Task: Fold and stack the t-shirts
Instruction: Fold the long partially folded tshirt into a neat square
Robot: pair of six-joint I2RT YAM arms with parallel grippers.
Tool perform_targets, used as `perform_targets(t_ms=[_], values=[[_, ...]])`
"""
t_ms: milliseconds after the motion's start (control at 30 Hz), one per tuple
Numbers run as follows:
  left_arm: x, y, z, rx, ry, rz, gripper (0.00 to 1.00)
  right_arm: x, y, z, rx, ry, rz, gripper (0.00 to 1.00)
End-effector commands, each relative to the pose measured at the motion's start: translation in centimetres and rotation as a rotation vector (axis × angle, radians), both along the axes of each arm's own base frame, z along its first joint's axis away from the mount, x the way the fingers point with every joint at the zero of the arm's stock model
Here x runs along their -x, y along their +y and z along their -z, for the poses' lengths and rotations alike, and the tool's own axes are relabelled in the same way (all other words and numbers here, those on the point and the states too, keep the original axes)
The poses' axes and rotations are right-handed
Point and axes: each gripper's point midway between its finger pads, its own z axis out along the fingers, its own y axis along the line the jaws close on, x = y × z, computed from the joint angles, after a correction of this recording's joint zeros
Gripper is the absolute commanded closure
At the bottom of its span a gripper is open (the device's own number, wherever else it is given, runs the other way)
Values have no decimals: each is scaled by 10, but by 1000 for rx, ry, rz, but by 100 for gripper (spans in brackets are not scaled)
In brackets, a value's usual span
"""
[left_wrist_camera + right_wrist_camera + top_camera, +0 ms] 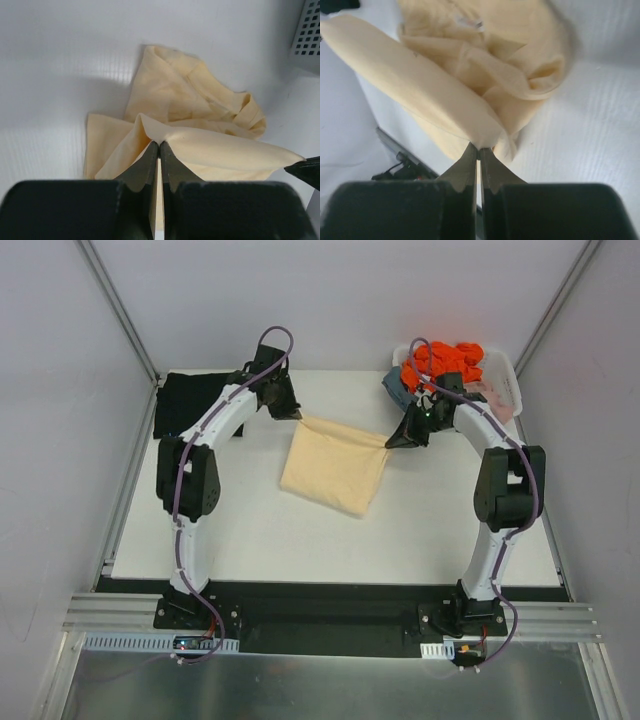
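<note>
While left tool (159, 144) and right tool (479, 148) pinch it, soft cream t-shirt (335, 475), rumpled.

**Black shirt** (185, 405), overhead view, 10 o'clock: the right part is covered by the left arm (215, 425), so how it is folded cannot be told.

**Basket** (514, 388), 2 o'clock: the left side is behind the right arm (480, 425). Orange, blue and pink cloth (445, 362) is heaped inside, and separate pieces cannot be told apart.

**Left wrist view:** the basket corner is cut off at 2 o'clock. A dark tip (305, 169) is cut off at 4 o'clock.

**Right wrist view:** the cream shirt (470, 75) is blurred and cut off at 12 o'clock. A dark shape (337, 5) at 11 o'clock is cut off and cannot be identified.
</note>
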Motion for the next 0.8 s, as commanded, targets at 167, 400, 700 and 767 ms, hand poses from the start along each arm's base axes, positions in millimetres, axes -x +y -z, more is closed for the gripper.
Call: perform_targets(t_ms=[167, 400, 700, 767], values=[[-60, -19, 13, 96, -123, 62, 72, -42, -40, 29, 221, -41, 168, 80], [-47, -38, -9, 168, -135, 145, 19, -30, -21, 5, 253, -118, 60, 21], [19, -57, -25, 220, -98, 252, 1, 40, 29, -32, 146, -176, -42, 3], [29, -63, -10, 281, -49, 250, 1, 49, 60, -43, -28, -174, -66, 3]])
